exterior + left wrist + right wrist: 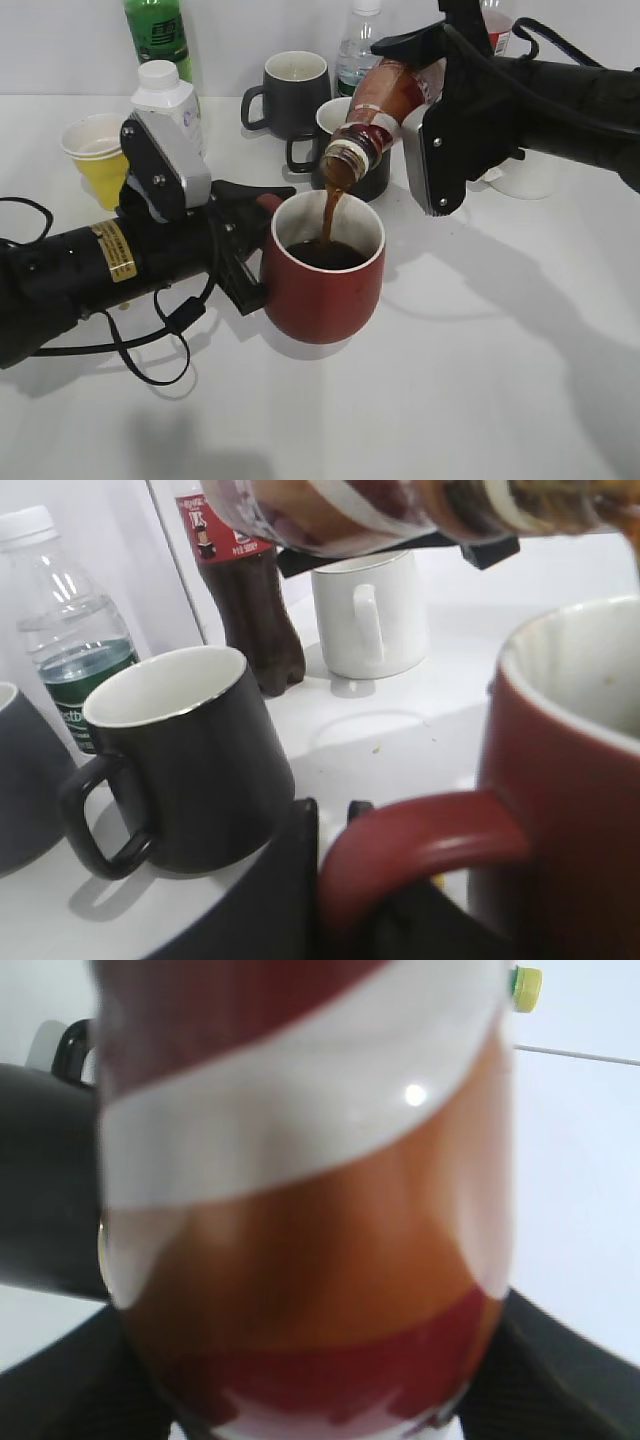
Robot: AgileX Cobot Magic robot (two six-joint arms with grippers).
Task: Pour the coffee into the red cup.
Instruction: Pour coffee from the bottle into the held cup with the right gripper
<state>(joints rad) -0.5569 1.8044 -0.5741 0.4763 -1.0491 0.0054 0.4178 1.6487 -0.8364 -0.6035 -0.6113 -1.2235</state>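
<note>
Clamped around the tilted small brown curvy coffee bottle (385, 100), the right gripper (440, 110) pours a stream into the dark red ceramic mug (325, 275) below-left, whose handle the left gripper (250, 250) pinches, so tilt should increase slowly, mouth centred over the rim.

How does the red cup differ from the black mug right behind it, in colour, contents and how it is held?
The red cup is dark red; the black mug is black. The red cup is taking a brown stream from the coffee bottle, while the black mug looks empty. The left gripper grips the red cup's handle; the black mug stands free. Both have loop handles and pale insides.
</note>
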